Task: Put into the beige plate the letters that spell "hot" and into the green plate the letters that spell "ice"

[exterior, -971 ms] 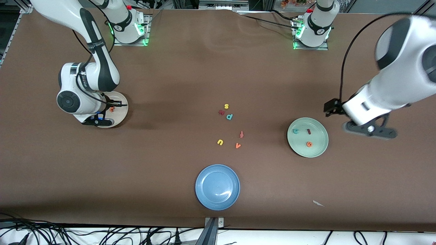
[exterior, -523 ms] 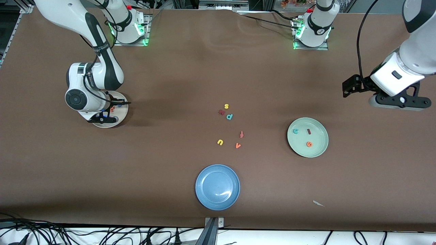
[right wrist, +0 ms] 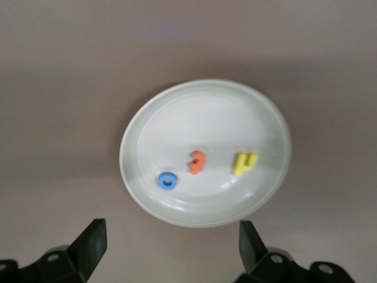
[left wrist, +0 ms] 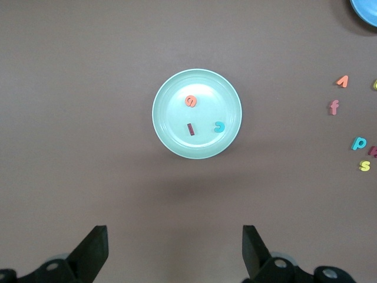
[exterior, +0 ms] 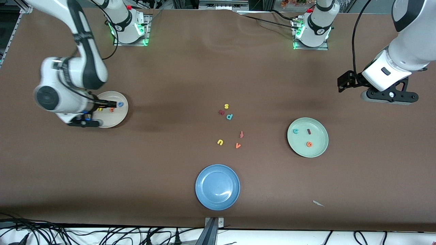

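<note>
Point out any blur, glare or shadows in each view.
Front view: right arm motion-blurred over the beige plate; glare streak in the blue plate. Right wrist view: soft overall. Left wrist view: sharp, faint shadow beside the green plate.

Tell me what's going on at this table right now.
Both plates look filled. The beige plate holds the blue o, orange letter and yellow h, with the right gripper open above it. The green plate holds i, c and e; the left gripper waits open, off toward its end.
</note>
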`<move>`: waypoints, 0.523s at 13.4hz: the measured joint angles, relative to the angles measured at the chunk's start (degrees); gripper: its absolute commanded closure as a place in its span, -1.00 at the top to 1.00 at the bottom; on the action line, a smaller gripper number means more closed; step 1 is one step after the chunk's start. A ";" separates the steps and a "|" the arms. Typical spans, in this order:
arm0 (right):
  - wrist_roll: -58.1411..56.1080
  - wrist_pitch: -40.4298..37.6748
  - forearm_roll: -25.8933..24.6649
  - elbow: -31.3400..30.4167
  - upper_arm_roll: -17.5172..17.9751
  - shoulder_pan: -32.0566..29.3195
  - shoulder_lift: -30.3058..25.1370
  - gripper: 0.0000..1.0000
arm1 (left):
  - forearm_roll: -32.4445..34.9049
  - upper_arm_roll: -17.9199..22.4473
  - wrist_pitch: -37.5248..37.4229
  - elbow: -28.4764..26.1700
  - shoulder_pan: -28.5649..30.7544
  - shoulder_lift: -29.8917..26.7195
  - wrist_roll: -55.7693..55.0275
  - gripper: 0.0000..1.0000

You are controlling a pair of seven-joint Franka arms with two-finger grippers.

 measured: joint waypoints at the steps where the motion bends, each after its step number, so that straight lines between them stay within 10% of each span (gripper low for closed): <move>1: -0.01 -4.54 0.00 4.26 -0.79 -0.01 -0.82 0.98 | 0.00 -0.13 0.03 -0.06 -0.01 0.00 0.00 1.00; 7: -0.01 -18.34 0.00 21.25 -2.58 -0.02 -3.64 0.99 | 0.00 -0.27 0.09 -0.10 -0.01 0.00 0.00 1.00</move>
